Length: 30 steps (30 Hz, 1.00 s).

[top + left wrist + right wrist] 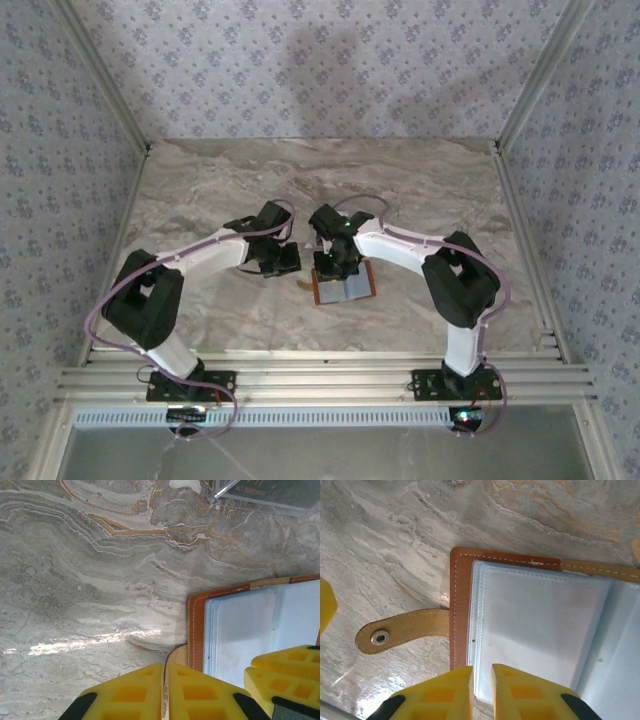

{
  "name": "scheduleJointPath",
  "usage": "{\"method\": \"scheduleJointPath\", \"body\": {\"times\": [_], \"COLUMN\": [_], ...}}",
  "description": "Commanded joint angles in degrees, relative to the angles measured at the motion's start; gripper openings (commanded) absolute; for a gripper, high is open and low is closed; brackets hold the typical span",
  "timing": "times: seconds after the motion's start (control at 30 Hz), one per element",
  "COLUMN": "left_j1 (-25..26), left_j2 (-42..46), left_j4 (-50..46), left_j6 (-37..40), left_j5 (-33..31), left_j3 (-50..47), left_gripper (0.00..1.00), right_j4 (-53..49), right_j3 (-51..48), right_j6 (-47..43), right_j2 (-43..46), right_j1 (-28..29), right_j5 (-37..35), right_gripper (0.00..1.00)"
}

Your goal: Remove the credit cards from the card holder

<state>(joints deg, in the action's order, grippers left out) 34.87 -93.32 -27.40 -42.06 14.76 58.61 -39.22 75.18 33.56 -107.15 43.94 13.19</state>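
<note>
The card holder (345,288) lies open on the marble table, orange-brown rim up and its pale grey-blue clear sleeves (540,625) showing. Its tan strap (405,632) with a metal snap sticks out to the left. My left gripper (165,666) hovers nearly shut near that strap, just beside the card holder (240,630). My right gripper (482,669) hovers over the near edge of the sleeves, its jaws a narrow gap apart with the sleeve edge under the gap. A dark credit card (270,491) with pale lettering lies behind a clear plastic edge beyond the card holder.
Both arms meet over the middle of the table, left gripper (283,262) and right gripper (338,262) close together. The right gripper's yellow fingers (287,670) sit over the sleeves. Patterned walls and metal rails (520,200) bound the table.
</note>
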Motion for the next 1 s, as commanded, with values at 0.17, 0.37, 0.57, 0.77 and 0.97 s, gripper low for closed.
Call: {"method": "scheduleJointPath", "body": {"times": [0.17,0.37,0.57,0.77,0.97], "left_j1": [1.5,3.7,5.3,6.1,6.1], "left_j2": [0.9,-1.1,-3.7,-7.0,-8.9], "left_j4": [0.1,0.7,3.5,7.7,11.9], "left_j6": [-0.2,-1.0,-3.1,-5.2,-7.0], "left_j5": [1.3,1.8,4.0,6.1,8.4], "left_j3": [1.3,2.6,2.1,0.1,-1.3], "left_gripper": [0.12,0.12,0.09,0.06,0.05], "right_j4": [4.5,1.0,2.7,3.1,2.9], "right_j3": [-3.2,-3.5,-5.0,-5.6,-5.7], "right_j6": [-0.7,-1.1,-0.5,0.1,0.2], "right_j2": [-1.7,-1.4,-2.3,-2.1,-1.9], "right_j1": [-1.3,-1.5,-1.7,-1.6,-1.6], "right_j5": [6.2,-0.1,0.3,0.1,0.0], "right_gripper": [0.21,0.2,0.2,0.19,0.18]}}
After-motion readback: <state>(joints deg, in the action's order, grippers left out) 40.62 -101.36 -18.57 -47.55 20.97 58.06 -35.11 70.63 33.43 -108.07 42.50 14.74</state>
